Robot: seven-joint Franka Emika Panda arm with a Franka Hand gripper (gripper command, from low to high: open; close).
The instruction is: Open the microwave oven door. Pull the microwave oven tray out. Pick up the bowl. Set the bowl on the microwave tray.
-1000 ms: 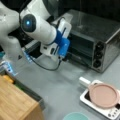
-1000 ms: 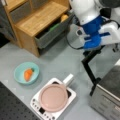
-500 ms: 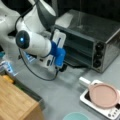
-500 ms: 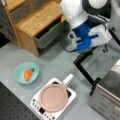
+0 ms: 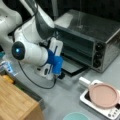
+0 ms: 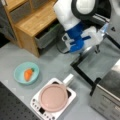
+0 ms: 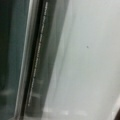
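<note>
Wooden cabinet point(image 6: 32, 22): stands at a front view's upper left, with a grey drawer point(image 6: 47, 37) showing on its side.
Bowl point(image 6: 26, 73): teal-green, on the grey table point(image 6: 53, 63) at a front view's left, well apart from the oven; an orange carrot-like item point(image 6: 28, 74) lies inside it. Only its rim point(image 5: 76, 116) shows at a front view's bottom edge.
Pan point(image 6: 53, 97): pinkish-brown, seated on a white square base point(image 6: 36, 103), near the bowl, toward a front view's right of it.
Gripper point(image 5: 60, 75): carried low on the white and blue arm, at the outer edge of the lowered door; jaw state cannot be determined.
Microwave oven door point(image 5: 72, 67): swung most of the way down in front of the oven point(image 5: 100, 35), cavity exposed.
Microwave oven tray: not distinguishable inside the dark cavity.
Wrist view: a dark door frame edge point(image 7: 37, 62) runs top to bottom beside pale table surface; no fingers visible.
</note>
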